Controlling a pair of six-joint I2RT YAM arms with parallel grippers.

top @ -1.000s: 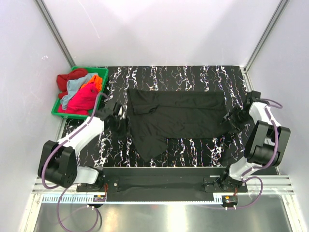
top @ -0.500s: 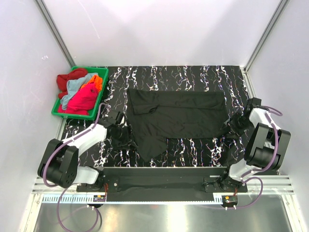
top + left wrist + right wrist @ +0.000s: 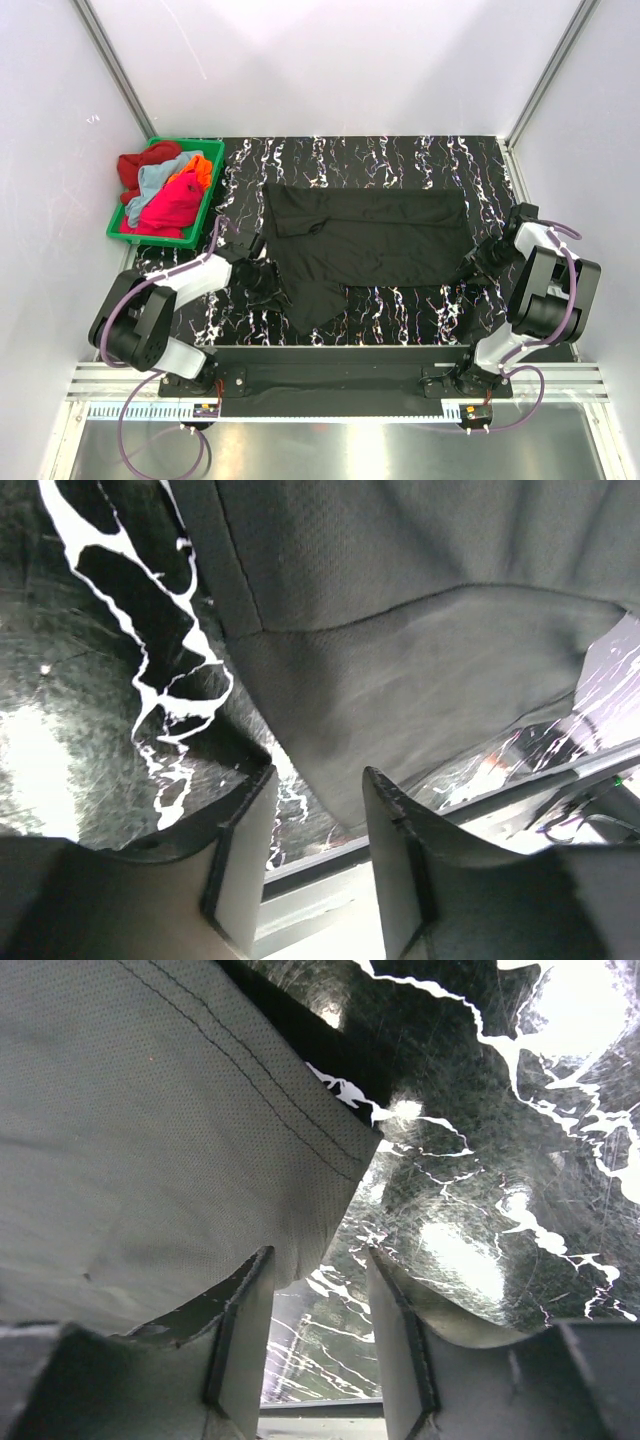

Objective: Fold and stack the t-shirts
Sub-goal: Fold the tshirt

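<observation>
Black cloth, a t-shirt (image 3: pixel 370 235), lies spread flat across the middle of the white-veined dark counter (image 3: pixel 400 160). In the top view its long side runs from 9 o'clock to 3 o'clock, and one narrower lobe reaches toward 7 o'clock, close to the counter's near edge.

The left pincer (image 3: pixel 268 280) sits low at the shirt's 8 o'clock edge, where that lobe meets the body. From its wrist camera the two fingers (image 3: pixel 240 850) stand apart, spread, with nothing pinched. The shirt's seamed edge lies on the counter just ahead of the tips and crosses the gap between them.

The right pincer (image 3: pixel 472 262) sits low at the shirt's 4 o'clock corner. Its wrist camera shows it spread as well. The stitched hem corner of the shirt lies at 1 o'clock from the gap, with cloth ahead of one finger, while bare counter shows ahead of the other. No cloth is clamped.

At 10 o'clock on the counter stands a green bin (image 3: pixel 213 165) holding a loose heap of more shirts: a red one (image 3: pixel 130 168) draped over its far rim, a light blue one (image 3: pixel 158 178) beside it, an orange one (image 3: pixel 200 168) toward 2 o'clock within the bin, and a magenta-pink one (image 3: pixel 170 205) filling the near part. The bin is well apart from the black t-shirt.
</observation>
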